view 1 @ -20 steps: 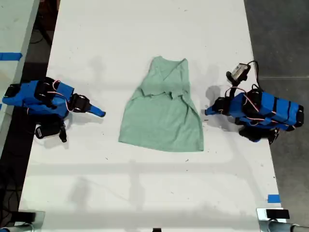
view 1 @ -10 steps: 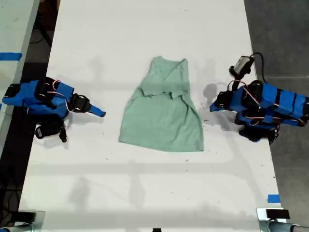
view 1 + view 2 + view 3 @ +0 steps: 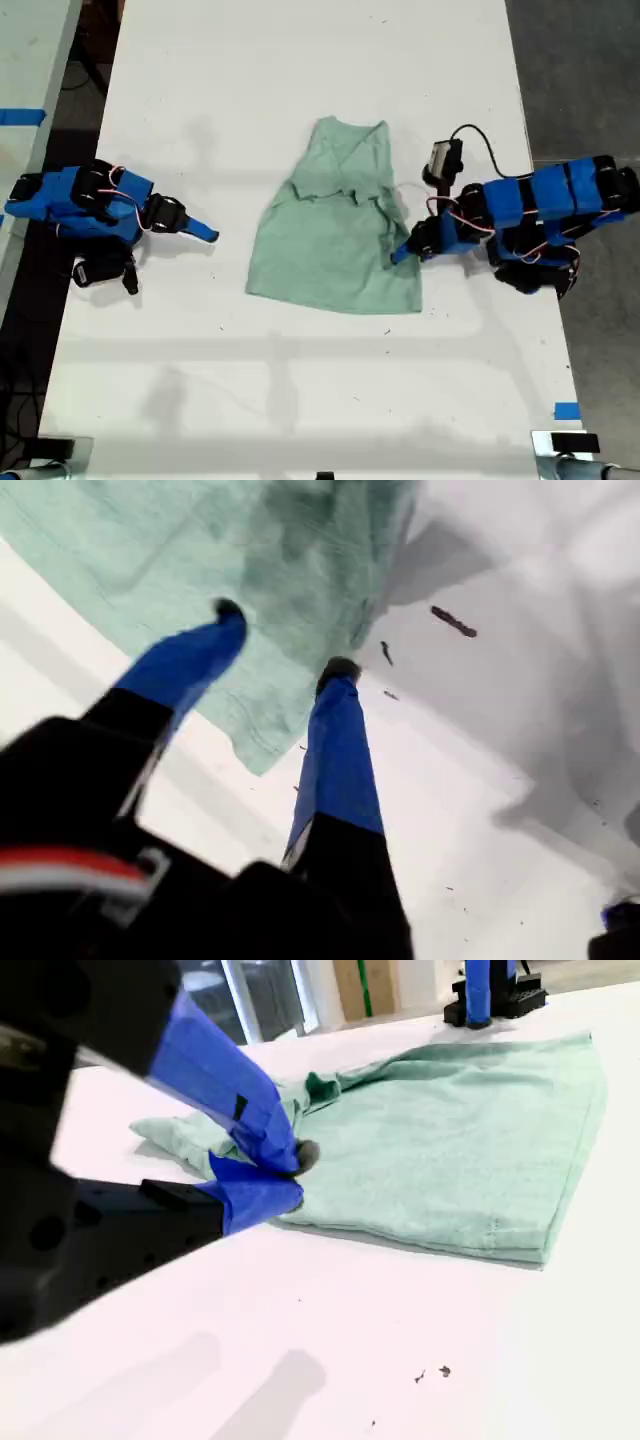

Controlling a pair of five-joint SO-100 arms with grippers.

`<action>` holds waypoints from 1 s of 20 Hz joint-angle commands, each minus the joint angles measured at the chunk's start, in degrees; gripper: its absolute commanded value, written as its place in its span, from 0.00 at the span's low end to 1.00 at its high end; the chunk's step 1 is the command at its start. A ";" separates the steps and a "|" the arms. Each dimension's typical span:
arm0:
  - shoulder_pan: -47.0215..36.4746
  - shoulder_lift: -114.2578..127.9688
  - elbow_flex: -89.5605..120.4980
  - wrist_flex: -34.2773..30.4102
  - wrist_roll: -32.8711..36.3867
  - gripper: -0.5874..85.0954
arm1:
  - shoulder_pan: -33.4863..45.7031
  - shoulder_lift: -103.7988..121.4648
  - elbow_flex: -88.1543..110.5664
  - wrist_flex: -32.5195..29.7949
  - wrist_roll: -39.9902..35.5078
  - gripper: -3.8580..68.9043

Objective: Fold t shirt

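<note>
A pale mint-green t shirt (image 3: 335, 235) lies flat in the middle of a white worktop (image 3: 300, 380), neckline toward the far edge, hem toward the near edge. My first end effector (image 3: 398, 253), on the blue arm at the exterior view's right, reaches over the shirt's hem corner with its jaws spread apart above the cloth. My second end effector (image 3: 208, 233), at the exterior view's left, rests well apart from the shirt, its blue jaws pressed together on nothing.
</note>
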 commanded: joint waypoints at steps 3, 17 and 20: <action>0.53 0.35 -0.44 0.18 -0.88 0.02 | -1.32 -3.69 -0.09 -3.60 4.39 0.54; 0.53 0.35 -0.44 0.18 -0.88 0.02 | 4.75 -0.88 12.66 -10.37 1.58 0.08; 0.53 0.35 -0.44 0.18 -0.88 0.02 | 4.92 -0.44 2.55 -2.99 -1.05 0.08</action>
